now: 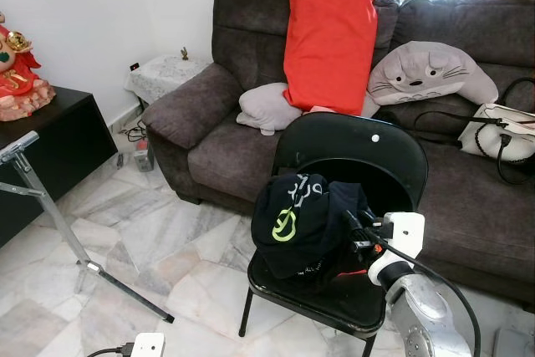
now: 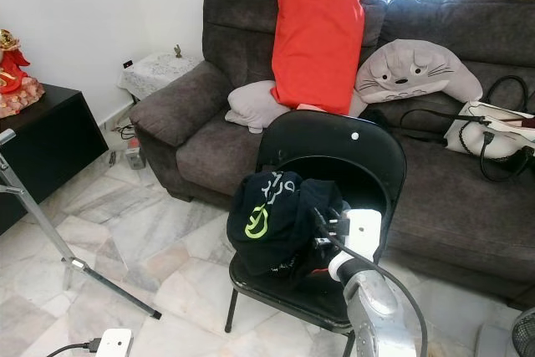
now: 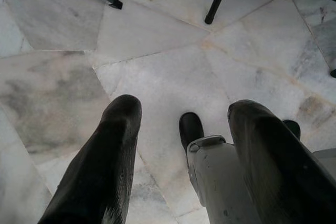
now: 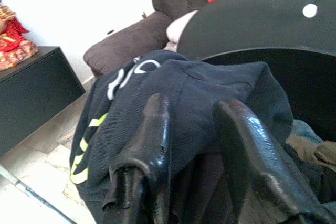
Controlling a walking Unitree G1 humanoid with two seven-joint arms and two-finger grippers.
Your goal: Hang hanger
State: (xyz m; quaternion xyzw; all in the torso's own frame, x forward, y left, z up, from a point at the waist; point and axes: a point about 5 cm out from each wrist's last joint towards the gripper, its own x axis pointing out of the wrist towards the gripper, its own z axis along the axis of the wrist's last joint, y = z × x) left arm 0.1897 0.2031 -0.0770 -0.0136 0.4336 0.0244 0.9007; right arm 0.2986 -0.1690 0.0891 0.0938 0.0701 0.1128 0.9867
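Observation:
A black garment (image 1: 297,223) with a yellow-green logo is heaped on the seat of a black chair (image 1: 359,144) in front of me. My right gripper (image 1: 355,227) reaches in from the right, and its fingers are open just in front of the cloth. In the right wrist view the gripper (image 4: 191,103) has a fold of dark fabric beyond its two open, empty fingers. A bit of red (image 1: 358,273) peeks out under the garment; I cannot tell what it is. My left gripper (image 3: 184,108) hangs open over the marble floor.
Silver legs of a metal stand (image 1: 50,206) spread across the floor at the left. A dark sofa (image 1: 468,198) behind the chair holds a red cushion (image 1: 330,39), plush pillows and a handbag (image 1: 501,131). A black cabinet (image 1: 42,140) stands far left.

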